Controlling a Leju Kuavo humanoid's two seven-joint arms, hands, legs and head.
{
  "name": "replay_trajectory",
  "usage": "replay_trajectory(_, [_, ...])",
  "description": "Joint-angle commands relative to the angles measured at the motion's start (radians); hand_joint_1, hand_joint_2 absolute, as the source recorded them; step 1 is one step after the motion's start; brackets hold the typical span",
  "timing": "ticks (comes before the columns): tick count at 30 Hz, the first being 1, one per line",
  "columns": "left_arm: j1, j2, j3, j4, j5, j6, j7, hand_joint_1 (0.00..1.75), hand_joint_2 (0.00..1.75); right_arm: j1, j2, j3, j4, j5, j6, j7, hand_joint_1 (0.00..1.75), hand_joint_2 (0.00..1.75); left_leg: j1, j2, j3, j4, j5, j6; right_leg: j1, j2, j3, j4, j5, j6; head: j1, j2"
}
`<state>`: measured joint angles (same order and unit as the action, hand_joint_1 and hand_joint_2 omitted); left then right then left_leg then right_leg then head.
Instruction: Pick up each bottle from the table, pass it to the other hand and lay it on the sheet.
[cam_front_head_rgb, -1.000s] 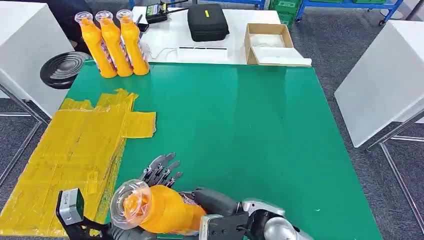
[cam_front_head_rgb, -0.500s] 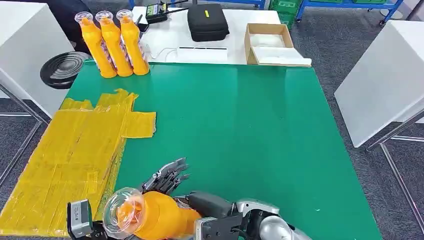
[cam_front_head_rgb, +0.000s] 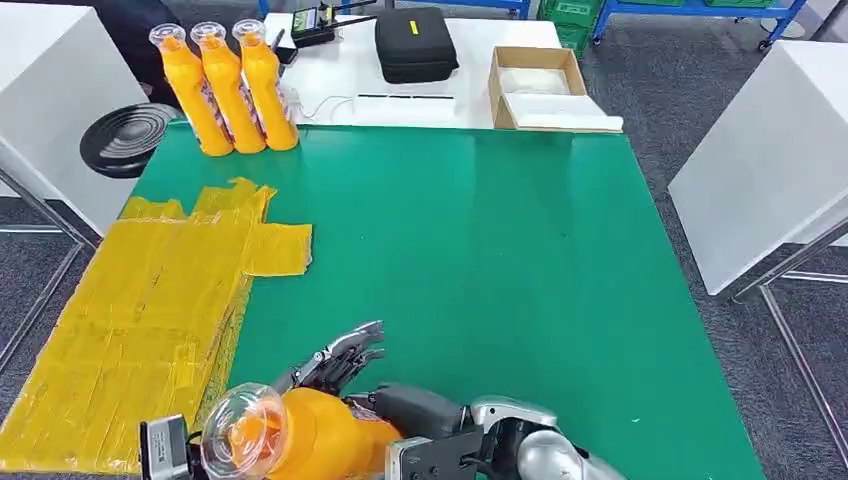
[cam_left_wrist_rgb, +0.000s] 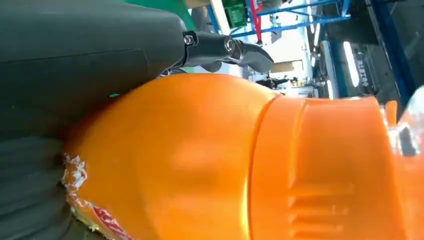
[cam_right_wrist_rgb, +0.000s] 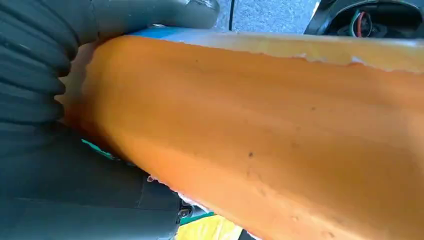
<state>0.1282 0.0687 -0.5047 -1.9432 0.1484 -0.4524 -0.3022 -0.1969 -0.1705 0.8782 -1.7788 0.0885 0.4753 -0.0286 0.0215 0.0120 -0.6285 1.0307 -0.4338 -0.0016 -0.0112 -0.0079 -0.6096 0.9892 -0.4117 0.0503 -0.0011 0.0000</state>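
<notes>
Orange bottle (cam_front_head_rgb: 300, 440), clear-capped, tilted with its cap toward the lower left of the head view, held above the near edge of the green desk (cam_front_head_rgb: 480, 260) at the bottom of the frame. Right hand (cam_front_head_rgb: 420, 415): thick grey thumb lies along the bottle's body and its fingers are clamped around it; the right wrist view shows the orange body pressed against the palm. Left hand (cam_front_head_rgb: 335, 362): dark fingers (cam_front_head_rgb: 350, 345) lie against the bottle's far side, tips spread; in the left wrist view (cam_left_wrist_rgb: 75, 70) the palm sits tight on the bottle, but whether it truly grips cannot be told.

Three orange bottles (cam_front_head_rgb: 225, 85), upright in a touching row, upper left of the frame, at the desk's far left corner.

Yellow sheet (cam_front_head_rgb: 150, 300), patched and wrinkled, along the left side of the desk, overhanging its left edge; nothing lies on it.

White desk (cam_front_head_rgb: 400, 80) behind the green one carries a black case (cam_front_head_rgb: 415, 42) and an open cardboard box (cam_front_head_rgb: 545, 88). Black round stool (cam_front_head_rgb: 125, 138) stands at the upper left, just beside the green desk's corner.
</notes>
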Motion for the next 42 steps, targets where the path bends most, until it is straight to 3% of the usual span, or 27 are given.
replay_trajectory(1, [-0.063,0.026,-0.052,0.049,0.006,-0.028,-0.045,1.75,1.75,-0.048,0.022,0.071,0.041,-0.005,0.029,-0.003,1.75,1.75,-0.001,-0.001,0.002,-0.001,0.001,0.001,0.0,0.0,0.002,0.0,0.0,-0.001,0.0,0.0])
replay_trajectory(20, [-0.054,-0.036,-0.01,0.059,0.008,-0.04,-0.051,1.75,1.75,-0.026,0.006,0.055,0.027,-0.002,-0.003,0.003,1.75,1.75,-0.001,-0.002,0.002,-0.001,0.0,0.001,-0.001,-0.001,0.002,0.0,0.0,-0.001,0.0,0.0])
replay_trajectory(25, [-0.007,0.013,0.013,0.05,-0.018,-0.006,-0.062,1.75,1.75,0.03,-0.036,0.014,0.02,0.109,-0.067,-0.05,1.75,1.75,-0.001,-0.002,0.003,-0.002,0.0,0.001,0.0,-0.001,0.003,-0.001,-0.001,-0.001,0.0,0.0])
replay_trajectory(26, [0.007,0.013,0.023,0.05,-0.047,0.011,-0.067,1.75,1.75,0.055,-0.087,0.005,-0.035,0.156,-0.103,-0.005,0.35,1.75,-0.001,-0.002,0.005,-0.003,0.0,0.001,-0.001,-0.001,0.005,-0.002,-0.001,-0.002,0.0,0.0])
replay_trajectory(27, [0.022,0.01,0.038,0.053,-0.07,0.024,-0.072,1.75,1.75,0.105,-0.12,-0.035,-0.085,0.154,-0.119,0.001,0.0,1.75,-0.001,-0.002,0.004,-0.002,0.0,0.001,-0.001,-0.001,0.004,-0.001,-0.001,-0.001,0.0,0.0])
replay_trajectory(29, [0.047,0.001,0.073,0.053,-0.15,0.081,-0.074,1.75,1.75,0.19,-0.149,-0.106,-0.137,0.188,-0.174,0.0,0.0,1.75,-0.001,-0.005,0.004,-0.002,0.0,0.002,-0.001,-0.004,0.005,-0.002,-0.002,-0.001,0.0,0.0])
replay_trajectory(30, [0.06,-0.005,0.1,0.055,-0.219,0.131,-0.063,1.75,1.75,0.248,-0.16,-0.157,-0.164,0.212,-0.212,-0.011,0.0,0.0,-0.001,-0.006,0.004,-0.002,0.0,0.001,-0.001,-0.005,0.005,-0.001,-0.002,-0.001,0.0,0.0])
replay_trajectory(32, [0.072,-0.006,0.121,0.054,-0.335,0.201,-0.073,1.75,1.75,0.31,-0.176,-0.206,-0.197,0.24,-0.237,-0.028,0.0,0.0,0.0,-0.006,0.001,-0.001,0.0,0.001,0.0,-0.006,0.002,-0.001,-0.002,-0.001,0.0,0.0])
replay_trajectory(42, [0.07,-0.011,0.121,0.05,-0.334,0.198,-0.073,1.75,1.75,0.305,-0.161,-0.205,-0.193,0.243,-0.234,-0.028,0.0,0.0,-0.001,-0.004,0.001,-0.001,0.0,0.001,-0.001,-0.004,0.001,0.0,-0.001,-0.002,0.0,0.0])
